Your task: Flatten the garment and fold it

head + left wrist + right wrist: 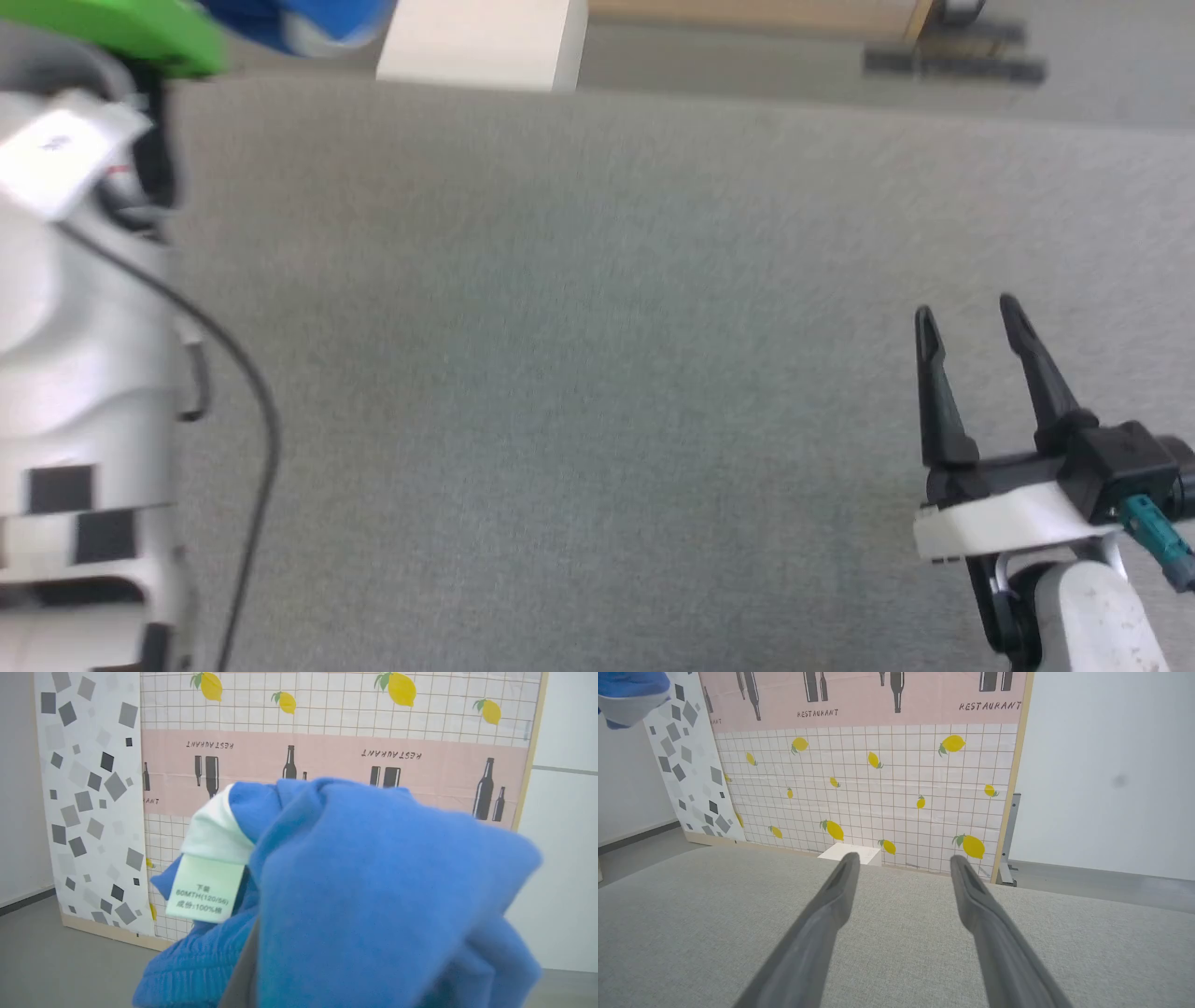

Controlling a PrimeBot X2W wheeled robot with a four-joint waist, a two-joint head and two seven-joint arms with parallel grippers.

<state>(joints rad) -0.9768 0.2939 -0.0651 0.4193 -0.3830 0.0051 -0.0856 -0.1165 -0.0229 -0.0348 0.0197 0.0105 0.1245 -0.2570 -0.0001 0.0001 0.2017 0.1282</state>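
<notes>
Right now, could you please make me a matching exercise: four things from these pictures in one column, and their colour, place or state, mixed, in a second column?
Column 1
1. the garment
2. right tool
3. small tag
4. white box

Column 2
A. open and empty
B. sewn on, with printed characters
C. beyond the far edge of the grey surface
D. blue, bunched up

Pairs: 1-D, 2-A, 3-B, 4-C
</notes>
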